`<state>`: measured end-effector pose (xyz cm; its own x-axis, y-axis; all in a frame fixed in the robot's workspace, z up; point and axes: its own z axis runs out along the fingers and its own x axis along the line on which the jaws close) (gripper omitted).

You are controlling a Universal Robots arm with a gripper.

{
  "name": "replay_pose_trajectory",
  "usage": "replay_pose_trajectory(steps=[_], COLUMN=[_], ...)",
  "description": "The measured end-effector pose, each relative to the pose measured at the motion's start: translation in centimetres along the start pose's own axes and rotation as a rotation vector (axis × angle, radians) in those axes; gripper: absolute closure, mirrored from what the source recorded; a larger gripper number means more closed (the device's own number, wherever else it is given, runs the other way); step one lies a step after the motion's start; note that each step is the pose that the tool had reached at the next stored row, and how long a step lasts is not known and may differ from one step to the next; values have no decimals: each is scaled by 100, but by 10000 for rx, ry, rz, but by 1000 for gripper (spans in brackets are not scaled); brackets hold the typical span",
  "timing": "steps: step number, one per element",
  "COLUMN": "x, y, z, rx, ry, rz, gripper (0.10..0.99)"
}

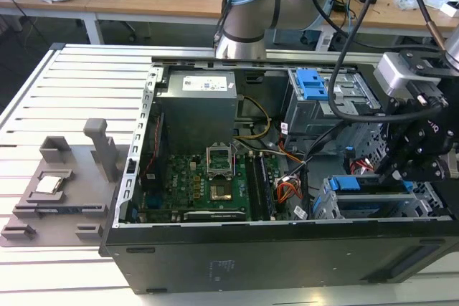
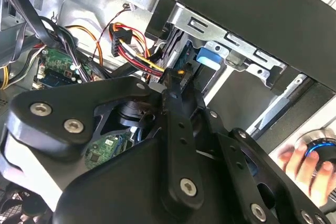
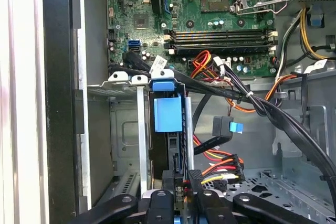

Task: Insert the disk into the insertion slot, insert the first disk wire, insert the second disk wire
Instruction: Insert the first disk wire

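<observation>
The disk (image 1: 369, 185), framed by its blue carrier, sits inside the insertion slot (image 1: 328, 207), the low grey metal cage at the case's front corner on the exterior view's right. Its blue tab (image 3: 168, 111) (image 2: 212, 57) shows in both wrist views. My gripper (image 1: 396, 171) hangs just over the disk's end. In both wrist views the fingers converge, and the gripper (image 3: 181, 195) (image 2: 174, 80) is part open right at the disk's edge. A black connector with red and yellow wires (image 3: 223, 167) (image 2: 118, 38) lies loose beside it, and a blue-tipped black plug (image 3: 226, 128) hangs nearby.
A taller grey cage with a blue tabbed bracket (image 1: 313, 84) stands behind the slot. The motherboard (image 1: 215, 177), power supply (image 1: 197, 109) and black cable bundles (image 3: 273, 114) crowd the case. A grey fixture (image 1: 61, 184) lies on the table. A person's hand (image 2: 302, 163) rests outside the case.
</observation>
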<state>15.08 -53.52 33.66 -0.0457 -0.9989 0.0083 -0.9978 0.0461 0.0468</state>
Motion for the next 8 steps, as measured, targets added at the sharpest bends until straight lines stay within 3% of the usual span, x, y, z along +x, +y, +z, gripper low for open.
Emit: replay_pose_trajectory(steps=[3, 4, 7, 8], x=[1, 1, -21, -28], y=[5, 10, 18, 21], z=[-116, -206, -357, -409], rx=[0, -1, 0, 1], ry=[-2, -2, -2, -2], rz=[0, 0, 0, 0], gripper=[843, 843, 859, 980])
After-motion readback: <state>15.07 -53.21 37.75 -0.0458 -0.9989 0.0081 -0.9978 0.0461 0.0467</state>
